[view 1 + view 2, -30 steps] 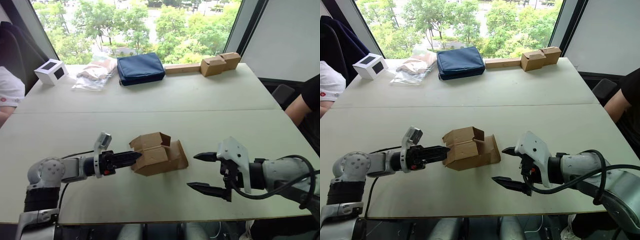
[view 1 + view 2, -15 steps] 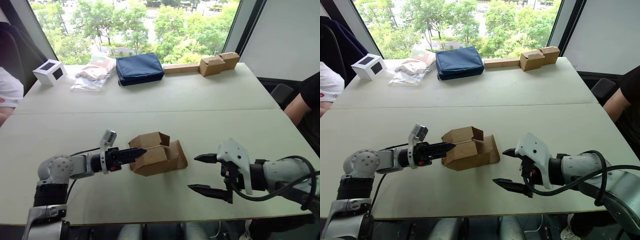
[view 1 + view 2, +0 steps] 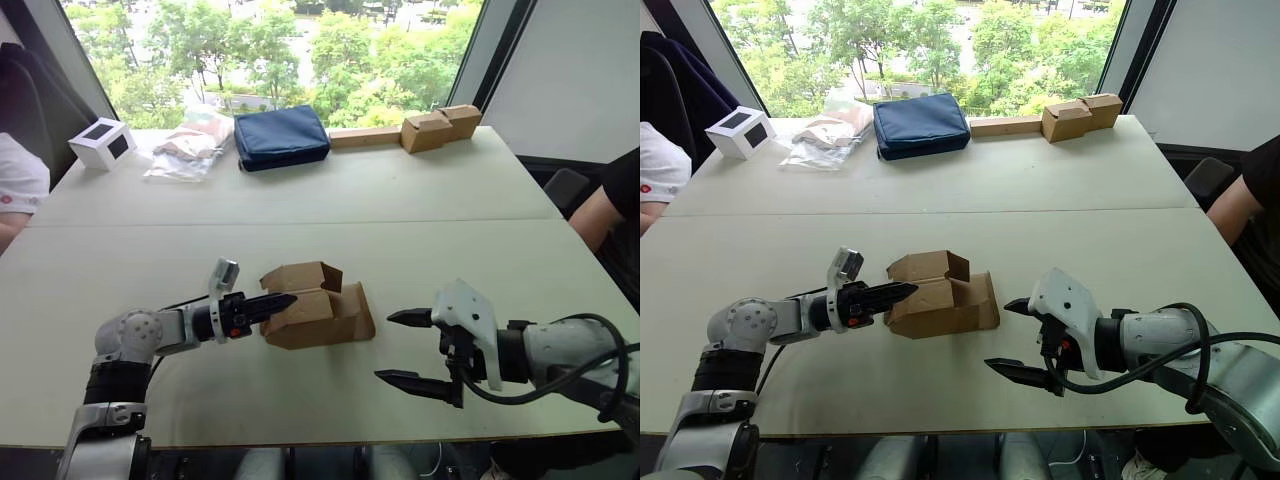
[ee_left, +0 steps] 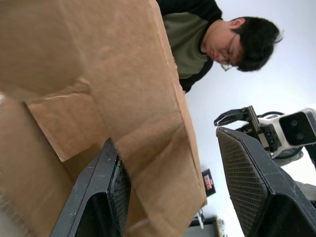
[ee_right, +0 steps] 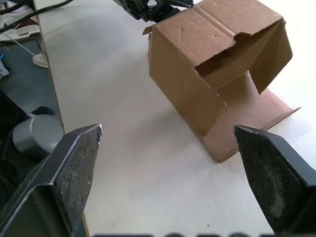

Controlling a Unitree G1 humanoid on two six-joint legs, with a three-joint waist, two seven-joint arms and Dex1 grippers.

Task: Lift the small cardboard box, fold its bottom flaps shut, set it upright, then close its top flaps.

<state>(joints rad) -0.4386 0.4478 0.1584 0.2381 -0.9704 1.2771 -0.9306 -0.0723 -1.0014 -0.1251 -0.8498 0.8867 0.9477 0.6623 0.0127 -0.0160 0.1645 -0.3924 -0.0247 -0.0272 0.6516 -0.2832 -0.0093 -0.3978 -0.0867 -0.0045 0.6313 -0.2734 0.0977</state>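
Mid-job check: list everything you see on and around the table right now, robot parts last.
small cardboard box: one, brown, lying on its side near the table's front middle, flaps open
table: one, pale, under everything
white cube box: one, white with a black panel, far left corner
plastic bags: a clear heap, far left, beside the pouch
pouch: one, navy, far middle
tan boxes: two, pale brown, far right edge
wooden strip: one, beside the tan boxes
people: one arm at each side edge; another behind the box in the left wrist view
left pincer: black, at the box's left end
right pincer: black, open, right of the box, not touching
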